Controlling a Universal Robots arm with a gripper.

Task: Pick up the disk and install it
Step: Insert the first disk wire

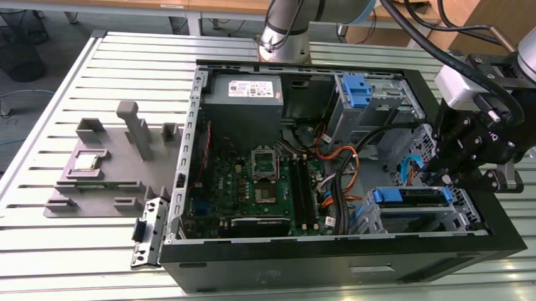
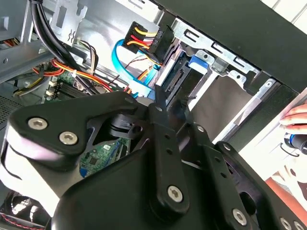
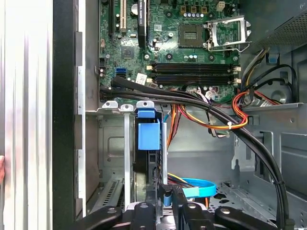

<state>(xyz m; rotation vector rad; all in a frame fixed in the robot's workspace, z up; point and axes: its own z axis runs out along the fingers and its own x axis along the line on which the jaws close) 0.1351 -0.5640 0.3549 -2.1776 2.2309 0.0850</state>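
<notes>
The disk (image 1: 408, 195) is seen slotted into a bay inside the computer case (image 1: 335, 263) — the gripper (image 1: 437, 180) is held just beside it — clenched or released cannot be told.

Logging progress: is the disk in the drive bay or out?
In: the disk sits within the drive cage inside the case, with the gripper right by it. Fully latched: cannot tell.

A silver-grey slatted metal desk (image 1: 92, 251) spans the scene under even light — beyond it lie a dull grey floor (image 1: 67, 44), a black wire bin (image 1: 19, 56) and a pale wooden tabletop (image 1: 226, 6).
</notes>
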